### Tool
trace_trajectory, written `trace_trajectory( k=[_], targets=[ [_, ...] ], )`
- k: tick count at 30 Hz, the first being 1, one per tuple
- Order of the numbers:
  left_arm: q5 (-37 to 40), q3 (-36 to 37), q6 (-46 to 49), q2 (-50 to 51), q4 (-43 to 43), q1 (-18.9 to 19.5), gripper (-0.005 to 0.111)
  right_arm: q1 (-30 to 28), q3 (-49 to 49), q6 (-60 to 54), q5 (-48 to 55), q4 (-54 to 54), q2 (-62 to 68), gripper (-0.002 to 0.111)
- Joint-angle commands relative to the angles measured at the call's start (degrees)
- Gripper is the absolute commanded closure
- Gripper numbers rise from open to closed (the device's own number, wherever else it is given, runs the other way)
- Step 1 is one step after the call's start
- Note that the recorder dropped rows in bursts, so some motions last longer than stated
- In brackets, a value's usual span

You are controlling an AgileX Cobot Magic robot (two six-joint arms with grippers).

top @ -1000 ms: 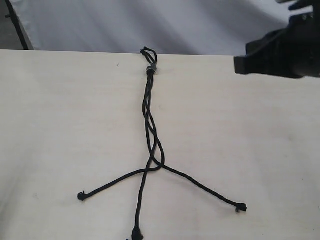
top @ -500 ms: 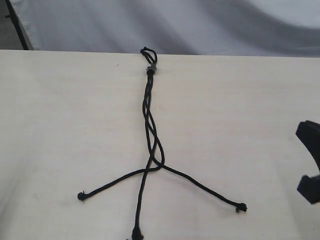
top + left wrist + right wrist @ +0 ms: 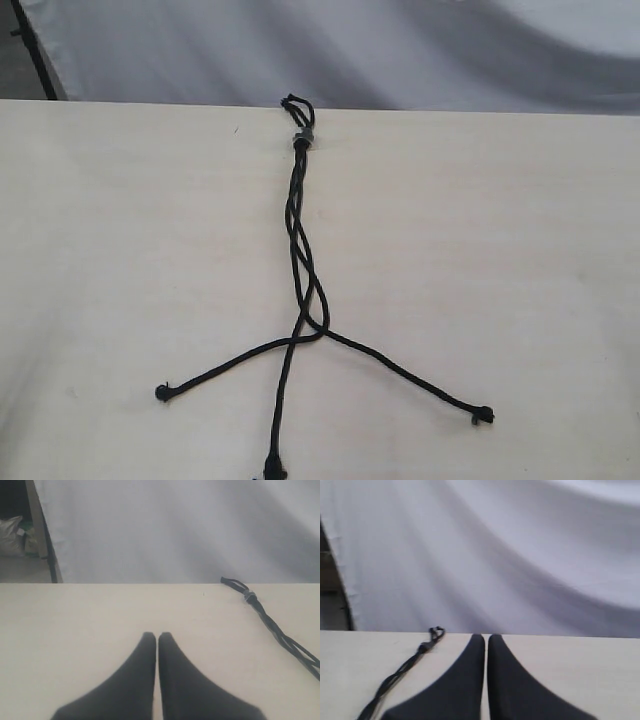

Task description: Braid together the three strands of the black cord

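At the near edge of the pale surface (image 3: 120,250) lie the loose ends of the three strands (image 3: 283,395), each ending in a small knot. The middle strand's knot (image 3: 272,466) is nearest, right at the picture's lower border. The left strand's knot (image 3: 162,392) and the right strand's knot (image 3: 483,414) lie a little farther back, splayed well apart on either side.

Farther in, the three run together and cross one another around the middle of the surface. From that crossing the black cord (image 3: 298,230) goes straight away as a loose plait with open gaps between the strands. It tightens toward the grey band (image 3: 304,139). Just past the band, the small loop (image 3: 296,103) rests at the far edge of the surface. Behind it hangs a white cloth (image 3: 420,50).

In the left wrist view the left jaws are pressed together with only a hairline slit between them. They hold nothing and are poised over bare surface. The plaited part of the cord (image 3: 280,632) lies ahead and to one side, well apart from them.

In the right wrist view the right jaws are likewise closed tip to tip and grip nothing. The cord (image 3: 395,677) runs away beside them without touching, and its loop lies at the far edge below the cloth.
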State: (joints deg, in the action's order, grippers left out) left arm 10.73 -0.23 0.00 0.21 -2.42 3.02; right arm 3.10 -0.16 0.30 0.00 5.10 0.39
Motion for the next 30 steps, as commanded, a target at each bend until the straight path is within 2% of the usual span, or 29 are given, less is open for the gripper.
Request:
trace_trajectory(
  k=[1,5,13,30],
  targets=[
    [-0.11,0.23,0.0,-0.21,0.28,0.2,0.104,-9.1,0.16,0.56,0.0,-0.18,-0.39,0.105],
    [-0.11,0.23,0.0,-0.21,0.28,0.2,0.104,-11.69,0.16,0.56,2.58,-0.18,-0.39,0.105],
    [-0.11,0.23,0.0,-0.21,0.28,0.2,0.104,-11.58,0.16,0.33,10.06,0.05,-0.39,0.105],
    [-0.11,0.23,0.0,-0.21,0.28,0.2,0.104,-11.58,0.16,2.92,14.96,-1.46,-0.39,0.105]
  ],
)
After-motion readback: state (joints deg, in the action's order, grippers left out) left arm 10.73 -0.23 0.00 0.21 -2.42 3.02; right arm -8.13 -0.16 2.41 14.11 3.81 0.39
